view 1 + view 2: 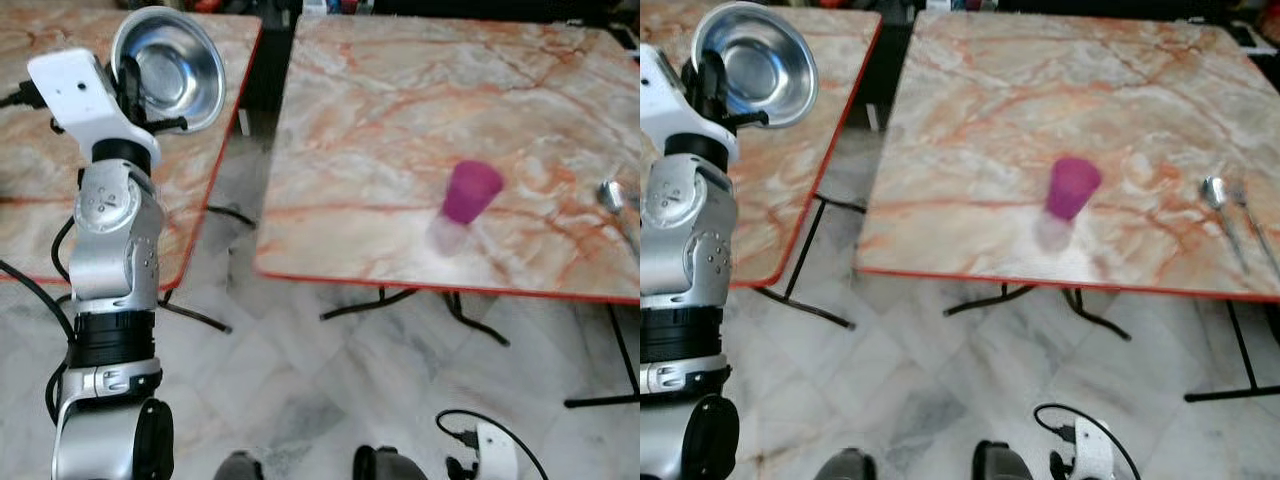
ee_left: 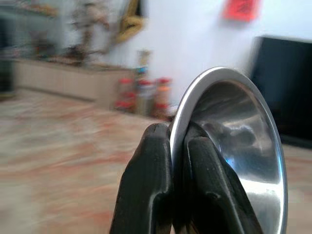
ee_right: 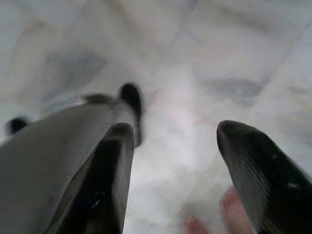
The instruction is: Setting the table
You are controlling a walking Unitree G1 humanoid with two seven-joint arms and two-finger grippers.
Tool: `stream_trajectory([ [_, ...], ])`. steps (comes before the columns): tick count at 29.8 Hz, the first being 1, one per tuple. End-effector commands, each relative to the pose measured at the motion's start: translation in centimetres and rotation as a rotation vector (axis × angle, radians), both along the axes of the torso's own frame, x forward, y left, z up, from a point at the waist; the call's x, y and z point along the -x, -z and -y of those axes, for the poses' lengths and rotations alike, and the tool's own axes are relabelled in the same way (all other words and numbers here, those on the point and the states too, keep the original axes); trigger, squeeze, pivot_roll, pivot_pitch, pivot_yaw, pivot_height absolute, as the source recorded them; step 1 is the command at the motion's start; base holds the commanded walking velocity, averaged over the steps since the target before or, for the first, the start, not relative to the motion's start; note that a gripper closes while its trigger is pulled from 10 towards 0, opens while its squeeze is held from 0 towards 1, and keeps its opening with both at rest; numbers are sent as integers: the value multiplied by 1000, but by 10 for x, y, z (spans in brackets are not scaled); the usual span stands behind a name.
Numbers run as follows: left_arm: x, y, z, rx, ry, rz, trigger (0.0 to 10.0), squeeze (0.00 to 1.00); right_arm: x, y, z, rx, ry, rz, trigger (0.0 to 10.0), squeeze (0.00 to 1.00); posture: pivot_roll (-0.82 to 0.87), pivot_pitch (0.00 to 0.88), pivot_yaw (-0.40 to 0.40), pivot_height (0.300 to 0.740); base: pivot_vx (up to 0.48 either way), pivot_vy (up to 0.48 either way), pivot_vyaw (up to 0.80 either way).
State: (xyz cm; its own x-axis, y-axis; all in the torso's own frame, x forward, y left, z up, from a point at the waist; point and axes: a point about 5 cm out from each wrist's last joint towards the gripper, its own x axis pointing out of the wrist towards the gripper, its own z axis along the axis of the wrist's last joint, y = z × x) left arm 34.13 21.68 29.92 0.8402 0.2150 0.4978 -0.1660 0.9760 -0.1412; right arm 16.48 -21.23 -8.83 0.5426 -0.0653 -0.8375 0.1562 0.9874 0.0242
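Bowl point(image 1: 172, 68) hangs pinched by its rim in your left gripper point(image 2: 178, 146), raised over the side table point(image 1: 30, 160). You're mid-carry; next, swing it across the gap to the main table point(image 1: 400, 110) near the purple cup point(image 1: 470, 192) and spoon point(image 1: 1218, 205). Your right gripper point(image 3: 175, 161) idles low, fingers spread.

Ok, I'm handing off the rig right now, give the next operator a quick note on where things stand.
Left hand: shut on the rim of the steel bowl, held up over the left table.
Right hand: open, hanging idle over the floor.
Right table: purple cup near the front edge, spoon at the far right with another utensil beside it.
Done: bowl picked up.
Left: carry the bowl across and set it on the right table.
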Motion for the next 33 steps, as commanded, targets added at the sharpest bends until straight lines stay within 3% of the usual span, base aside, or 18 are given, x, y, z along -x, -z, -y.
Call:
stream_trajectory([
  [1, 3, -8, 0, -13, -7, 36, 10000, 0, 5, 2, 2, 1, 10, -10, 10000, 0, -5, 210, -25, 740, 0, 480, 0],
  [33, 2, 10, 2, 0, 6, -29, 10000, 0, 4, 1, 3, 11, 23, 3, 10000, 0, 3, 202, -24, 740, 0, 480, 0],
])
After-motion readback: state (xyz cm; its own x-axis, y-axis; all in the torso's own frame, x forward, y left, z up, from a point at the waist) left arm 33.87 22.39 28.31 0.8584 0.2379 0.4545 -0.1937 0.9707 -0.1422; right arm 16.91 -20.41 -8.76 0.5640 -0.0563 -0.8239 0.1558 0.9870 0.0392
